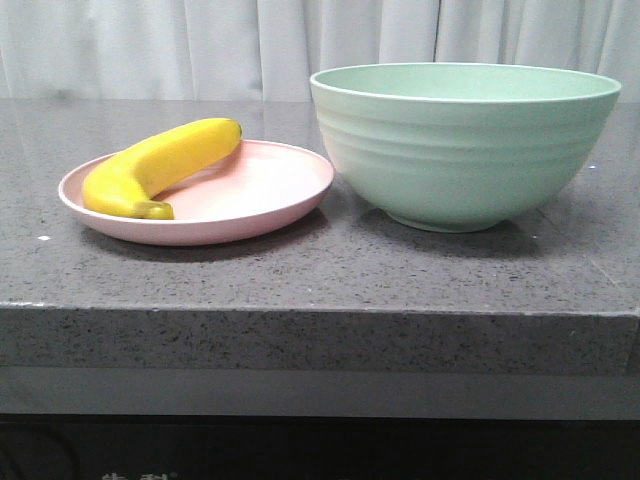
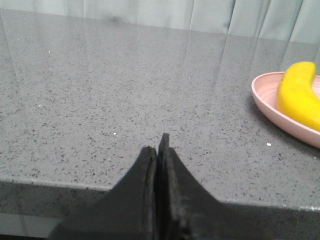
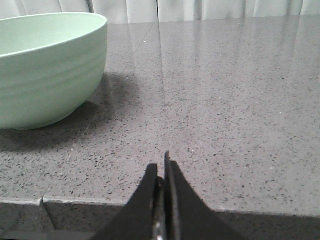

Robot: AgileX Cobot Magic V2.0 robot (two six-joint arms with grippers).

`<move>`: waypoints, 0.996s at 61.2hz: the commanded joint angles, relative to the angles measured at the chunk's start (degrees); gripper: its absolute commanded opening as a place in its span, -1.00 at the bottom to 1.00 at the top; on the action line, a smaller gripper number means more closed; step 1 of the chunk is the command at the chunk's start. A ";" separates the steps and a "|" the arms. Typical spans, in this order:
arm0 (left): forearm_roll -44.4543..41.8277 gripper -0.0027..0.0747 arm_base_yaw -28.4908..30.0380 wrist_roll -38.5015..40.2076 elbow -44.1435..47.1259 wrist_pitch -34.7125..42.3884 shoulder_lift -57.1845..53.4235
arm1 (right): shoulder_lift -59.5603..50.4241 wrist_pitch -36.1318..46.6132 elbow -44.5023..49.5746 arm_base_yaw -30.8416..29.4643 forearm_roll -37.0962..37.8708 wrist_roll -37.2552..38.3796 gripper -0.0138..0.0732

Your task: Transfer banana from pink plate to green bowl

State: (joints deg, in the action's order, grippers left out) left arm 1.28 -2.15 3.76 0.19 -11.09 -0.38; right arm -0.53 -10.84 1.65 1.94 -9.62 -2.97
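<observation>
The yellow banana (image 1: 160, 165) lies on the pink plate (image 1: 260, 195) at the left of the grey stone table. The green bowl (image 1: 465, 140) stands to the right of the plate, close to it, and looks empty. My left gripper (image 2: 157, 145) is shut and empty at the table's front edge, left of the plate (image 2: 270, 102) and banana (image 2: 300, 92). My right gripper (image 3: 161, 167) is shut and empty at the front edge, right of the bowl (image 3: 47, 67). Neither gripper shows in the front view.
The grey speckled stone table (image 1: 320, 275) has a thick front edge. A white curtain (image 1: 200, 40) hangs behind it. A seam (image 3: 45, 200) in the stone shows near the front edge below the bowl.
</observation>
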 commanded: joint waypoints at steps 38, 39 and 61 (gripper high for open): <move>-1.28 -0.98 -0.04 0.07 -21.54 3.25 17.78 | 11.92 -4.41 -21.89 -0.13 0.43 0.16 -0.81; -1.28 -0.98 -0.04 0.07 -22.26 3.25 19.38 | 13.35 -5.06 -23.45 -0.13 0.43 0.16 -0.81; -0.81 -0.48 -0.04 0.07 -25.30 6.31 29.82 | 23.69 -6.43 -28.67 -0.13 0.49 0.11 -0.50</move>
State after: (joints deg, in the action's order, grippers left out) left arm 0.00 -2.15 3.76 -22.99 -10.41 28.87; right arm 22.25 -21.31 -24.77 1.94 -9.62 -2.97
